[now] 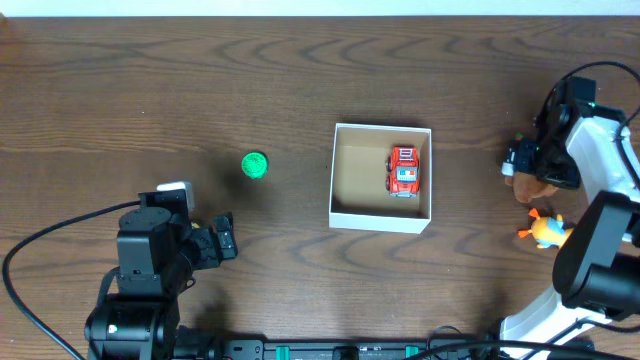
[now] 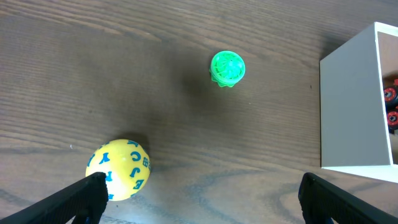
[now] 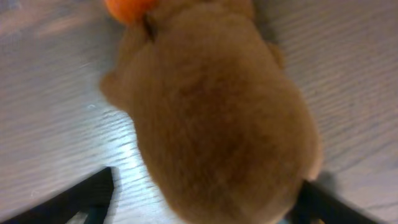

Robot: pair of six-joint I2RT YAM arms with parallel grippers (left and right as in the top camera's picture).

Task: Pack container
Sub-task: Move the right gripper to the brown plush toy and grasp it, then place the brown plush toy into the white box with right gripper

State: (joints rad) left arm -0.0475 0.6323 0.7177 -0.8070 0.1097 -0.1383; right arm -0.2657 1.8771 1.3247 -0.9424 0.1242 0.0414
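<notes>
On the bench seen from above, the container (image 1: 358, 172) sits near the middle, open side up, with a red toy truck (image 1: 404, 169) against its right wall. A green ball (image 1: 255, 165) lies well apart on its left. My left hand (image 1: 225, 240) hangs near that ball, high over the bench. My right hand (image 1: 520, 165) is at the far right, over a brown plush toy (image 1: 537, 187), with an orange and yellow bird toy (image 1: 545, 230) just beside it.

From my left wrist, that hand (image 2: 199, 205) is released, fingers (image 2: 81, 199) spread wide. A yellow ball with blue letters (image 2: 118, 169) lies just beside one finger. The green ball is farther ahead, the container's white wall (image 2: 351, 106) at the right edge.

From my right wrist, the hand (image 3: 205, 211) is released, one finger on each side of the plush, which fills the view.
</notes>
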